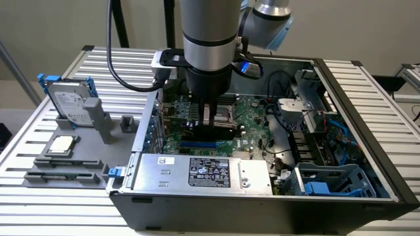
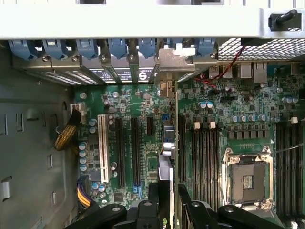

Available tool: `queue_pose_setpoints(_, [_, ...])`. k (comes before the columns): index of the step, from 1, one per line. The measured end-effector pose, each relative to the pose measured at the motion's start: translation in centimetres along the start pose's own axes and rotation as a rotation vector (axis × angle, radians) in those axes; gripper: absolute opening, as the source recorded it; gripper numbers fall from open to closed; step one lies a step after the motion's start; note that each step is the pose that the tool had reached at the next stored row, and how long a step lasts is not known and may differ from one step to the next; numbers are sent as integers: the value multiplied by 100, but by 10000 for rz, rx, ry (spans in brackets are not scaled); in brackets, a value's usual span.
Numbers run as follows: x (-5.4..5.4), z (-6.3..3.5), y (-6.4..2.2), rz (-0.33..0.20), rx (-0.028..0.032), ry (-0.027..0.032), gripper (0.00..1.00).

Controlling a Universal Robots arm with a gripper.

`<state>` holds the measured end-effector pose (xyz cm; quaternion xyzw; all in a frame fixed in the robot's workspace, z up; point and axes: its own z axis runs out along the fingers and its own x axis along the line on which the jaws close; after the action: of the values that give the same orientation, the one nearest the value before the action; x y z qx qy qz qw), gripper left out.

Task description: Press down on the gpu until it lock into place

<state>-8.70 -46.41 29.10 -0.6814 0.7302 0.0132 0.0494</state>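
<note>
The gpu (image 2: 169,143) stands on edge over a black slot of the green motherboard (image 2: 143,107), with its silver end bracket (image 2: 174,59) against the case's rear slot row. My gripper (image 2: 167,202) is shut on the card's upper edge, one black finger (image 2: 153,196) on each side. In the exterior view the gripper (image 1: 213,118) hangs straight down inside the open computer case, and the gpu's black cover (image 1: 222,132) shows just under the fingers, low on the board.
The empty CPU socket (image 2: 248,179) and memory slots (image 2: 205,152) lie beside the card. A white slot (image 2: 102,148) sits on the other side. The power supply (image 1: 203,172), a blue drive cage (image 1: 328,182) and cables (image 1: 282,132) crowd the case. A hard drive (image 1: 69,103) stands outside.
</note>
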Motion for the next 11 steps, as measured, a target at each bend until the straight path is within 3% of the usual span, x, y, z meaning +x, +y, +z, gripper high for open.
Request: queue_pose_setpoints(11, [1,18,2,16,-18,0,26])
